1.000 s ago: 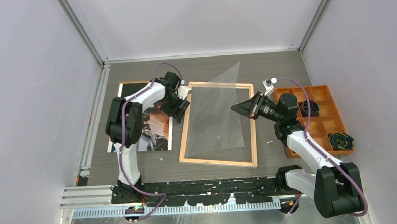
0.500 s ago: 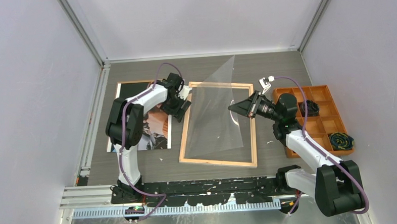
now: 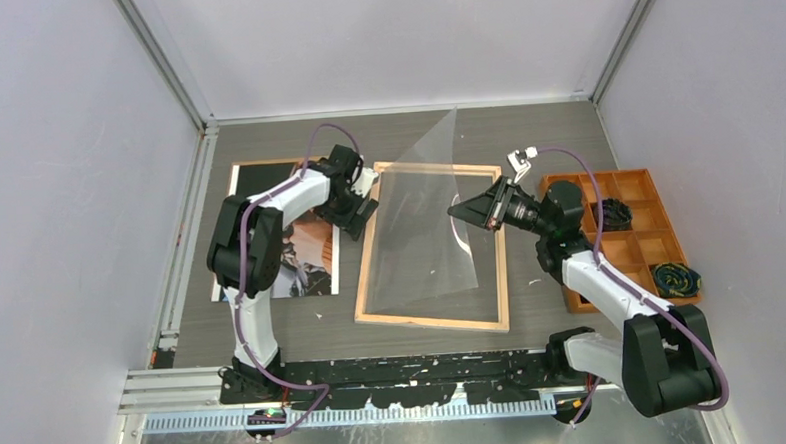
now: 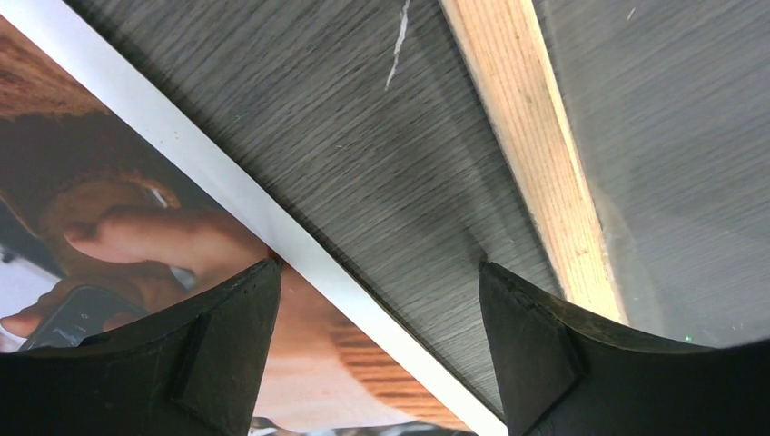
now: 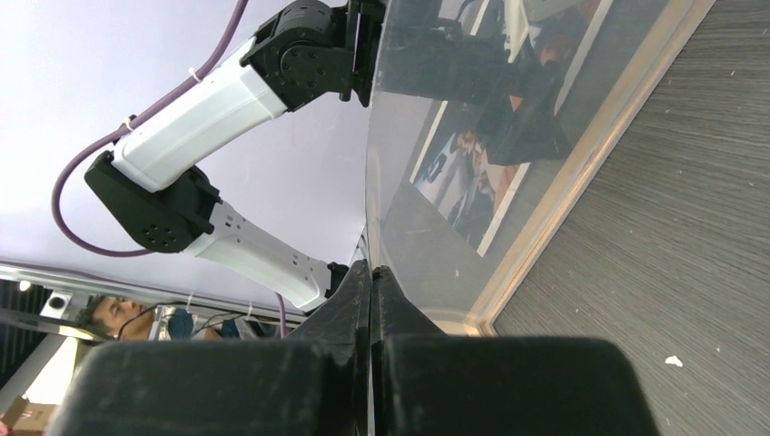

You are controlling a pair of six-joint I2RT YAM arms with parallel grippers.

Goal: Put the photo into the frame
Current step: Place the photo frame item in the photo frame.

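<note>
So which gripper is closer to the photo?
Left. The left gripper is open over the photo's edge; the right gripper is across the frame, shut on the clear pane.

The top camera looks down from above and behind my bases on the whole table [image 3: 545, 135]. My left wrist camera hangs close over the tabletop, looking past my left gripper [image 4: 377, 272] at the edge of the photo [image 4: 136, 227] and one rail of the frame [image 4: 536, 182]. My right wrist camera looks low along my right gripper [image 5: 370, 268], through the clear pane [image 5: 436, 109], at that same rail and photo.
</note>
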